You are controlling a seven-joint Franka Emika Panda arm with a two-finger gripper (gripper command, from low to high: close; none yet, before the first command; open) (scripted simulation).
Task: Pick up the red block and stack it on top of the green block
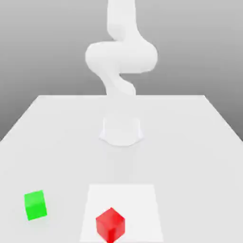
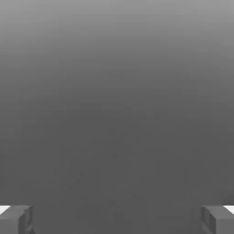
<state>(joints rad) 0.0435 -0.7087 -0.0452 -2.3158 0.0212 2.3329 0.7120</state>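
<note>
Nearest you, the red block (image 1: 110,224) is a matte, unmarked cube turned corner-on, sitting on a paler square patch (image 1: 122,199) of the white table (image 1: 190,142). Toward the exterior view's left, the green block (image 1: 35,205) matches it. Farther back stands the smooth white arm (image 1: 121,57). The gripper (image 2: 117,219) has its grey fingers (image 2: 16,219) spread wide, holding nothing.
</note>
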